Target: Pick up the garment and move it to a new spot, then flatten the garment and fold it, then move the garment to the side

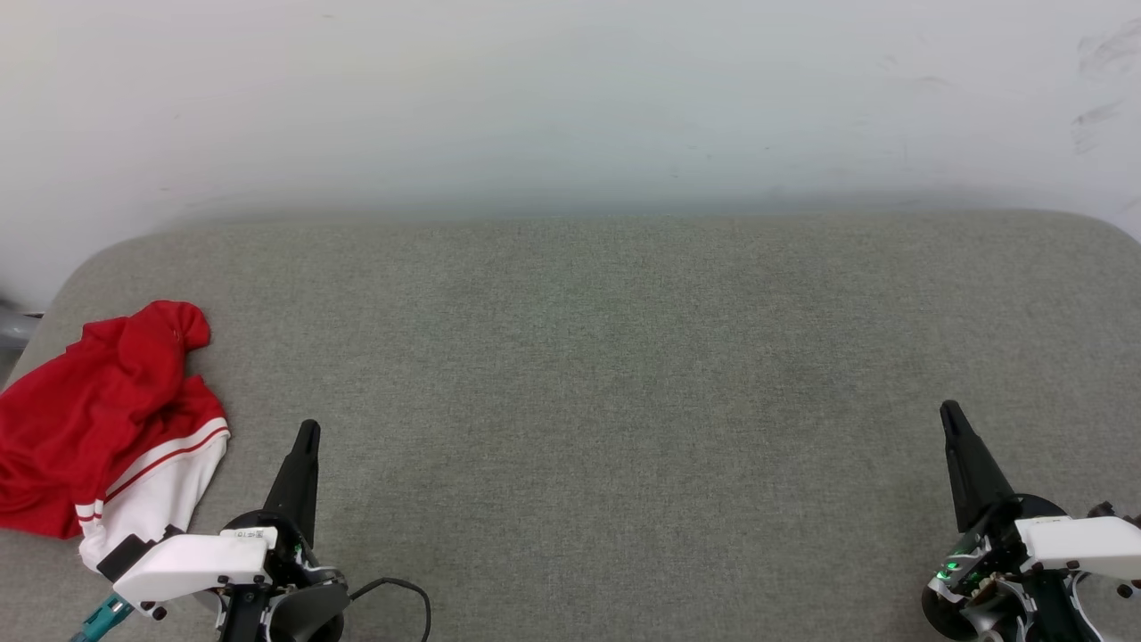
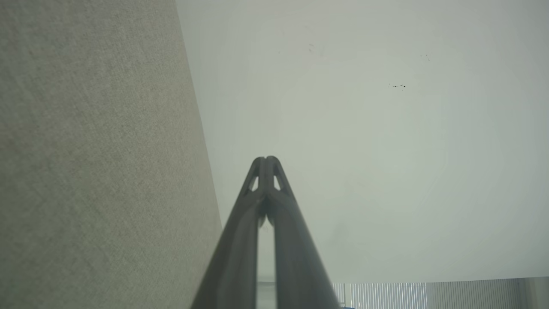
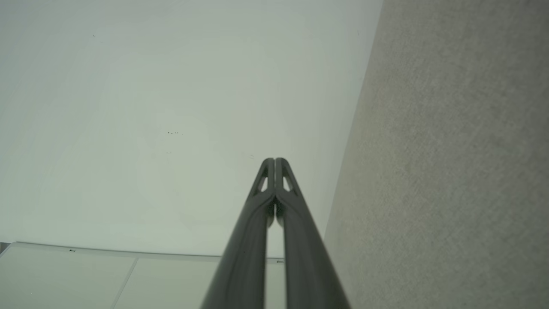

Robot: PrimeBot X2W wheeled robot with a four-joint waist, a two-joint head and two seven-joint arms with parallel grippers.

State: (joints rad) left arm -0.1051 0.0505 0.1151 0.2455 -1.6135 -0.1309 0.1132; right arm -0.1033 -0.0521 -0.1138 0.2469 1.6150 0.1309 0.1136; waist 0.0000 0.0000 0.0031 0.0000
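Observation:
The garment (image 1: 94, 419), bright red with a white sleeve edged in thin red stripes, lies crumpled at the far left of the grey fabric surface (image 1: 588, 374) in the head view. My left gripper (image 1: 307, 428) rests just to the right of it, apart from the cloth, fingertips pressed together and holding nothing. In the left wrist view the same gripper (image 2: 266, 159) is shut, pointing along the surface toward the pale wall. At the lower right, far from the garment, my right gripper (image 1: 949, 410) is also shut and empty. The right wrist view shows its tips (image 3: 274, 161) touching.
A pale wall (image 1: 570, 98) rises behind the grey surface. The surface's rounded corners (image 1: 98, 259) show at back left and back right. A black cable (image 1: 401, 593) loops by the left wrist. A wide stretch of grey fabric separates the two grippers.

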